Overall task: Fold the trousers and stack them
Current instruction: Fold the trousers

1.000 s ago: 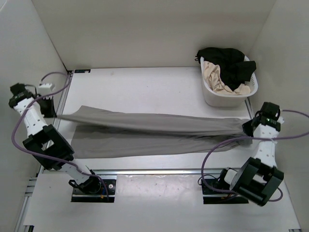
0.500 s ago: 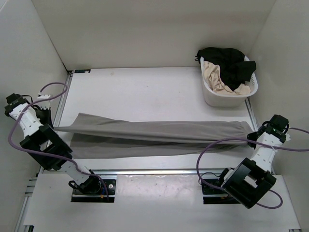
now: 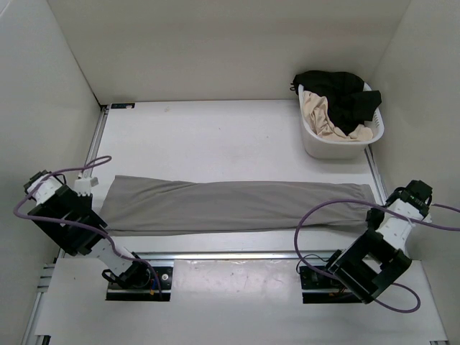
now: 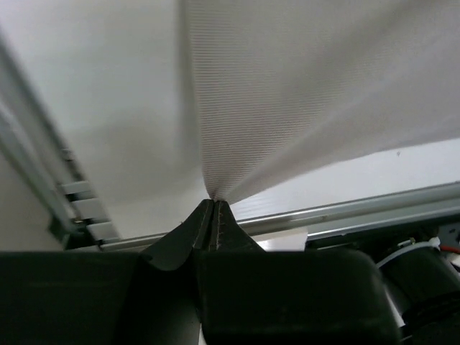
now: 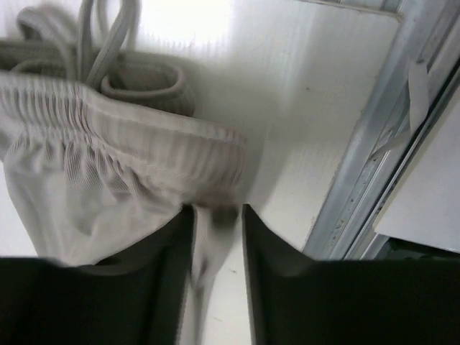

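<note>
The left gripper is clenched, its two fingers pressed together on a pinch of the trousers, and from that pinch the thin grey cloth fans out ahead of the tips in tight creases, lifted a little off the table, with a metal rail running just beside the fingers on their right side. The right gripper has let go: its fingers stand apart with a clear gap, and the gathered elastic waistband sits right at the mouth of that gap, touching or nearly touching the tips; a blurred strip of cloth seems to lie loose between the fingers, though whether it touches either one I cannot tell. Just beyond the waistband, further ahead of this gripper, lies a looped cord, and off to the gripper's right runs the table's edge rail. Seen from above, the trousers lie as one long flat band stretched from one gripper across to the other, the leg end at the left gripper and the waist end at the right one, on the part of the table nearest the arm bases. Well beyond the right gripper, far ahead of it, stands a white basket holding a black garment and a beige garment, well apart from the trousers
</note>
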{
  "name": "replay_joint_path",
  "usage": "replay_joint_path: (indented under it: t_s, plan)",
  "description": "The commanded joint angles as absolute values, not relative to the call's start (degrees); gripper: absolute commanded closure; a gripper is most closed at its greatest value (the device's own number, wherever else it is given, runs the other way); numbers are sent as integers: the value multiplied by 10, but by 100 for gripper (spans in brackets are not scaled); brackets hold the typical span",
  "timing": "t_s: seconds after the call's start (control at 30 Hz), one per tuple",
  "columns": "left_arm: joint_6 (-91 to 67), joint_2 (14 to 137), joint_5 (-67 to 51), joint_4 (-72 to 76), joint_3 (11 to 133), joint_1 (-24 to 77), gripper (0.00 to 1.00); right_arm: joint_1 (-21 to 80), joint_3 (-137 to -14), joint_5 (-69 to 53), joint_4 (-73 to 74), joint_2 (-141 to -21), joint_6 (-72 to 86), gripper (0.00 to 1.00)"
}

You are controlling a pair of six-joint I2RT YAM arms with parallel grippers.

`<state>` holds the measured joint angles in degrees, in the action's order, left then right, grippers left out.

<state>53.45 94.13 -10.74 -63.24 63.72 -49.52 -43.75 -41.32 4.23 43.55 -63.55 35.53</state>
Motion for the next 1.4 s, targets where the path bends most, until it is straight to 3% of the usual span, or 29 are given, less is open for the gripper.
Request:
replay_joint_path:
  t_s: [0.0,0.03,0.07,0.17,0.37,0.6,0.77,0.87,0.93,1.03,1.13,1.37]
  plan:
    - [559,948,-92,-606,613,-501,84,-450,-408,30,426,-648,339,60]
    - [559,955,-100,-606,607,-501,80,-450,-408,25,426,-653,332,49]
    - [559,961,-100,-606,607,-501,78,-450,-402,-1,415,-653,324,30]
    - [559,974,-106,-606,607,-501,72,-450,-402,-29,415,-653,317,20]
    - [554,974,-100,-612,620,-501,63,-407,-366,-4,415,-653,351,13]
    - [548,957,-100,-652,692,-501,56,-362,-346,56,351,-728,450,13]
    - [542,952,-119,-692,738,-501,56,-321,-407,135,333,-780,468,14]
    - [542,946,-136,-709,744,-485,56,-314,-429,147,319,-819,468,26]
    - [542,940,-141,-709,744,-466,56,-308,-437,162,324,-850,479,40]
    - [537,935,-155,-709,739,-443,56,-302,-431,174,309,-863,491,83]
    - [520,935,-170,-709,744,-425,56,-302,-431,180,303,-869,497,100]
    - [458,946,-188,-662,705,-309,57,-262,-431,325,333,-811,504,100]
